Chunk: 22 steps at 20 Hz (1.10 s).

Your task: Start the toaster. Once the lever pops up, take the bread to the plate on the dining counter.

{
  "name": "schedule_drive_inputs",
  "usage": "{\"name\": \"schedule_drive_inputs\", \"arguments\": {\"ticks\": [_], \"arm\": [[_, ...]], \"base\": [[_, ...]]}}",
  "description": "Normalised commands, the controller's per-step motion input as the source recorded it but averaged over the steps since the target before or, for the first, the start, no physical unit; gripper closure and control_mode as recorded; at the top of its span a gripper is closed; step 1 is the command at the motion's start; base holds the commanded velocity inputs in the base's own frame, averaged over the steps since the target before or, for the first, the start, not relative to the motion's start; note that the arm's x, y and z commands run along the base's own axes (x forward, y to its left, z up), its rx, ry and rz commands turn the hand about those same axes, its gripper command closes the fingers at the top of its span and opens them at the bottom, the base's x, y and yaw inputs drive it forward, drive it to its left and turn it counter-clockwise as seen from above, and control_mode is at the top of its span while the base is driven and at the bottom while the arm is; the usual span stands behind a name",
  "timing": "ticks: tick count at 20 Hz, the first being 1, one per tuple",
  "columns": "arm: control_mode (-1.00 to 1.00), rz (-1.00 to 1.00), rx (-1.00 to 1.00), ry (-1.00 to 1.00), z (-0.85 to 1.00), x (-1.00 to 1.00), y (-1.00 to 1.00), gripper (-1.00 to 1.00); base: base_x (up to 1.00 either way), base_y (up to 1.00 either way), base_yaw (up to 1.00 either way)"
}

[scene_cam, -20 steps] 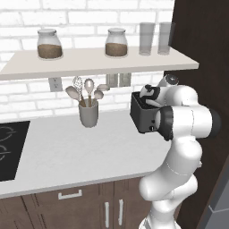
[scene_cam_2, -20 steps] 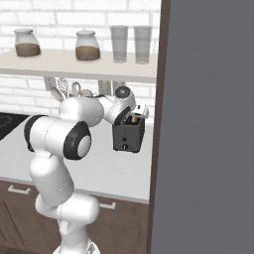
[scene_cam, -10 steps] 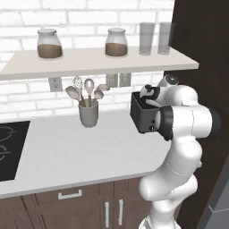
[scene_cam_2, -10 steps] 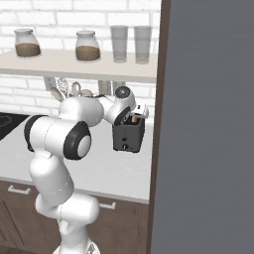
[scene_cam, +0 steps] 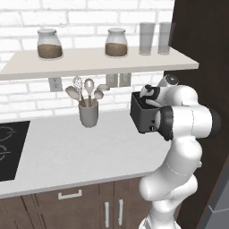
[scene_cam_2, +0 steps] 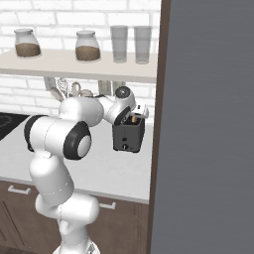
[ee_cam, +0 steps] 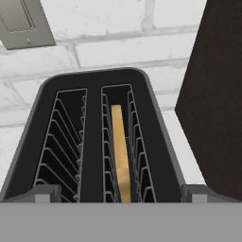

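The end effector hangs released right above the toaster on the desk, its fingertips straddling both slots, with the bread standing edge-up in the right-hand slot, its long axis running away from the camera

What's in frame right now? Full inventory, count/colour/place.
toaster: 1, black, counter by the dark cabinet
bread: 1 slice, tan, in the hand view's right slot
utensil cup: 1, grey, holds spoons, counter by the wall
jars: 2, glass, brown contents, shelf
glasses: 2, clear, shelf
cooktop: 1, black, counter's left end
wall outlet: 1, grey, under shelf
counter: 1, white, brown cabinets below
gripper: 1, open, above the toaster's slots
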Motion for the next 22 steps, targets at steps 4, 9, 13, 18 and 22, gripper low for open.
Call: {"name": "schedule_drive_inputs", "arguments": {"ticks": [4,9,13,18,22], "arm": [[-1.0,0.0,0.0,0.0,0.0,0.0,0.0,-1.0],[-1.0,0.0,0.0,0.0,0.0,0.0,0.0,-1.0],[-1.0,0.0,0.0,0.0,0.0,0.0,0.0,-1.0],[-1.0,0.0,0.0,0.0,0.0,0.0,0.0,-1.0],[-1.0,0.0,0.0,0.0,0.0,0.0,0.0,-1.0]], "base": [[0.0,0.0,0.0],[0.0,0.0,0.0],[0.0,0.0,0.0],[0.0,0.0,0.0],[0.0,0.0,0.0]]}}
